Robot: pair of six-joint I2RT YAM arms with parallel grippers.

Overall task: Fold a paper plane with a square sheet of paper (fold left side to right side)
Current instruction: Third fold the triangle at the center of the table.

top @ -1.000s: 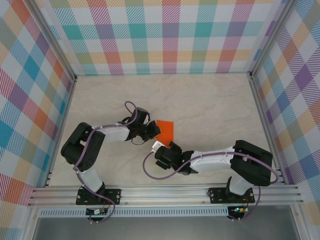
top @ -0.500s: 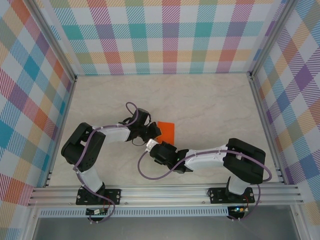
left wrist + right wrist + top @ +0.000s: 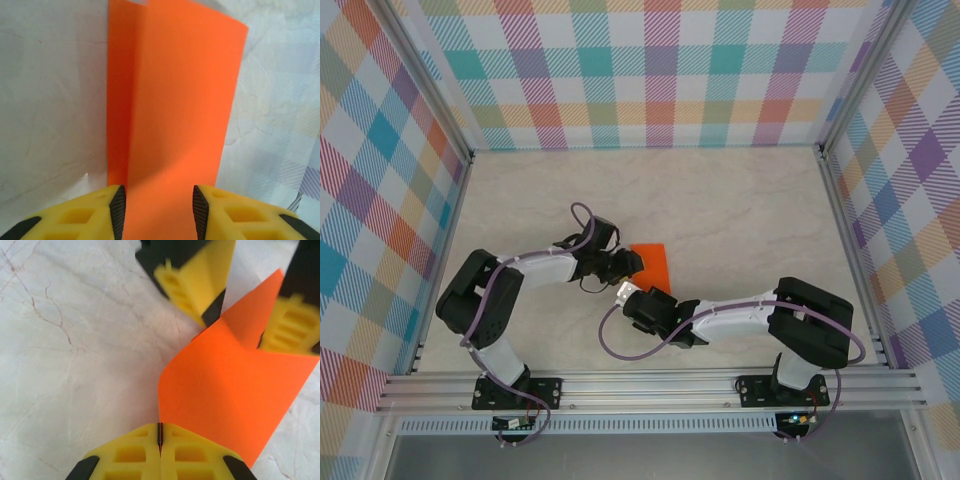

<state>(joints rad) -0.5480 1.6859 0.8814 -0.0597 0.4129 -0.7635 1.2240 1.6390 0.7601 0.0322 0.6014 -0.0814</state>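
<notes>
The square sheet of paper (image 3: 652, 262) is bright orange and lies partly folded on the table, one flap curling up. In the left wrist view the sheet of paper (image 3: 175, 115) runs away from me, its near end between the spread fingers of my left gripper (image 3: 159, 212). My left gripper (image 3: 626, 264) stands open at the sheet's left edge. My right gripper (image 3: 160, 432) is shut on the near corner of the sheet of paper (image 3: 230, 385), a thin orange line showing in its jaw seam. From above, the right gripper (image 3: 626, 291) sits just below the sheet.
The marble-patterned table (image 3: 740, 200) is walled by checked panels (image 3: 660, 70) on three sides. An aluminium rail (image 3: 650, 385) runs along the near edge. The two arms meet closely at the table's middle, with a purple cable (image 3: 610, 345) looping under the right arm.
My right gripper has closed on the sheet's near corner and now pinches it. The left arm has barely moved. The sheet lies a little flatter.
</notes>
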